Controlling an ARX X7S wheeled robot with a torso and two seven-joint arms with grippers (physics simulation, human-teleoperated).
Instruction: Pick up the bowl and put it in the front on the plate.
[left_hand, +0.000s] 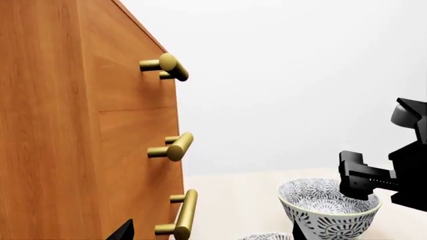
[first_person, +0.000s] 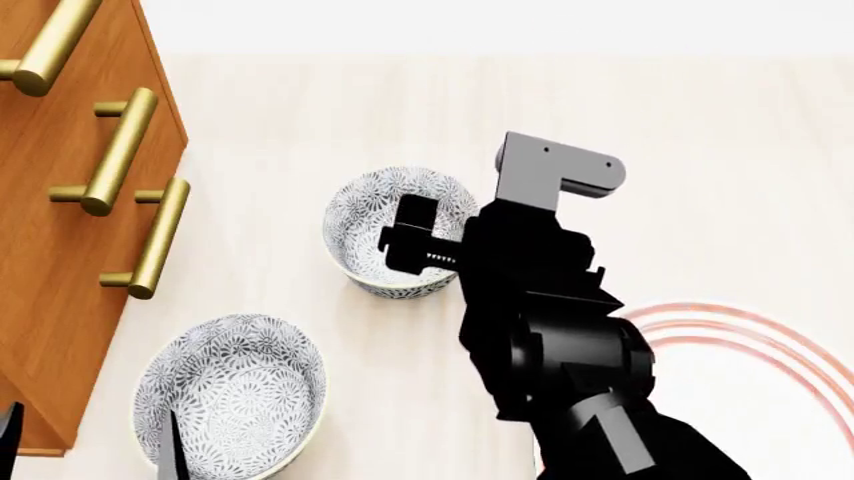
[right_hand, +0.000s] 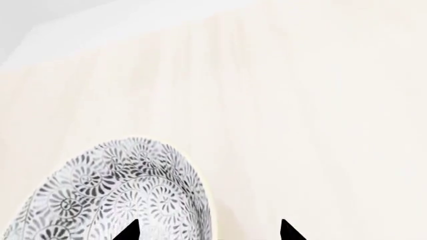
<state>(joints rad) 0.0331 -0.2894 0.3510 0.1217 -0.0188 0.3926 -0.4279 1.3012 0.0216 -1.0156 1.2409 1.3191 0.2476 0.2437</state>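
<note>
The right gripper (first_person: 407, 245) hovers over the far bowl (first_person: 387, 232) on the desk (first_person: 694, 130), fingers spread astride its rim, gripping nothing. The approach looks underway; next comes closing, lifting, then carrying to the plate (first_person: 761, 345).

grey-blue floral white bowl (first_person: 380, 225), red-ringed white plate (first_person: 747, 340), black claw (first_person: 411, 245)

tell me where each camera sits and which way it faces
Head: up top, looking down at the table, two bowls, the plate and the drawers; the right arm fills the middle.
Left wrist: low beside the drawers, facing the far bowl; the right gripper shows.
Right wrist: above the far bowl, its jaws spread.
All three share the far bowl.
</note>
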